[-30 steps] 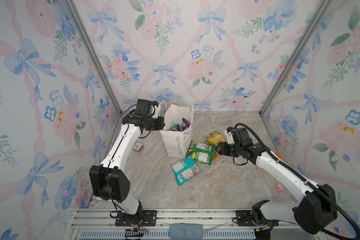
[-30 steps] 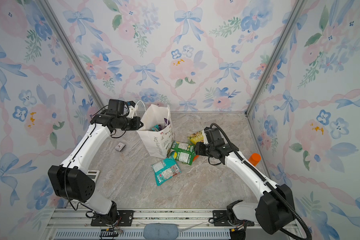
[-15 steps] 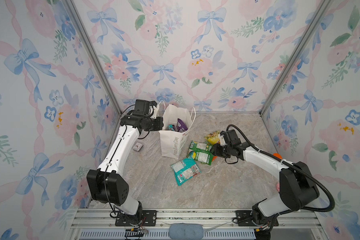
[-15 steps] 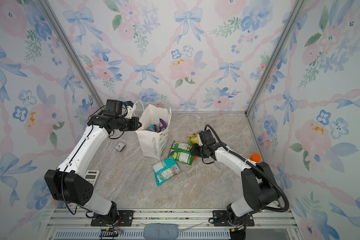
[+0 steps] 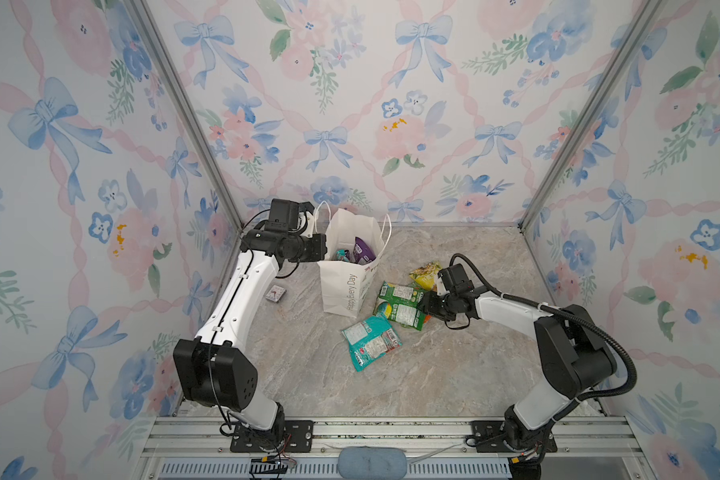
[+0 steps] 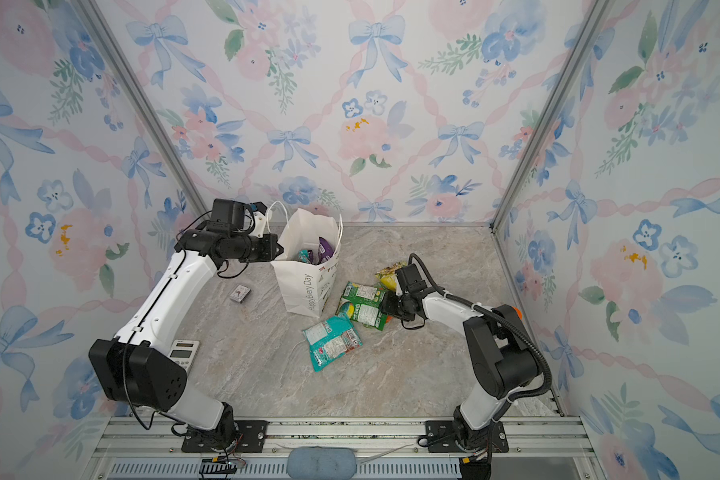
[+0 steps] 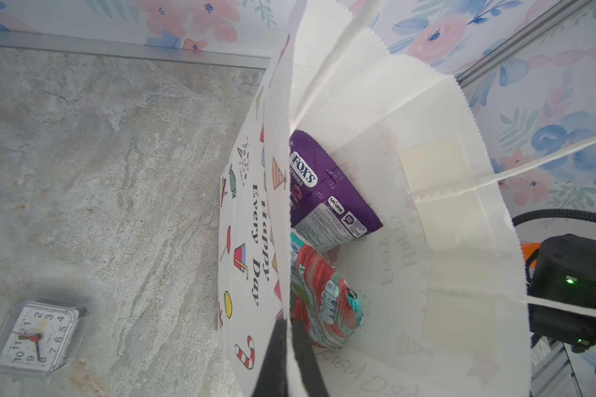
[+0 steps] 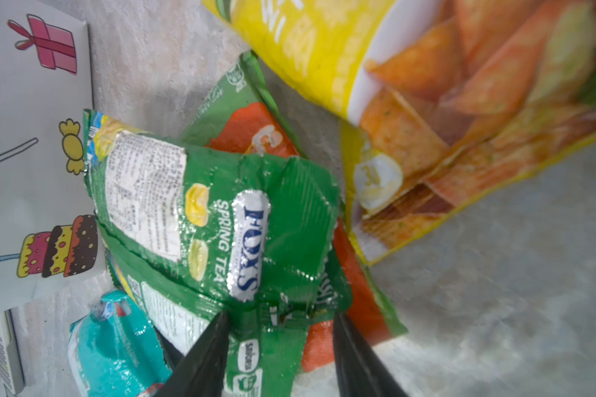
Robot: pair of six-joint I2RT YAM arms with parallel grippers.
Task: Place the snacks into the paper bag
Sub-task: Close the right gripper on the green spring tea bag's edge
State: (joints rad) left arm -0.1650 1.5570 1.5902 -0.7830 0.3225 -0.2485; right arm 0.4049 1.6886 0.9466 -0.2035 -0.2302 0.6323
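Top view: bag upright; teal packet lies near it.
Left wrist: left gripper clamped on bag wall; purple packet inside.
Right wrist: right gripper half-spread, astride green packet.
Handling: light, slick, crumply; probably best pinched at the sealed edge.

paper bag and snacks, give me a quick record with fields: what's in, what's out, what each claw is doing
bag: white paper bag, upright, mouth open
in bag: purple packet; teal packet
on table: second teal packet; green packet; orange packet under the green one; yellow chip bag
left claw: shut on the bag's rim
right claw: open, jaws either side of the green packet's end
other: small clock; calculator
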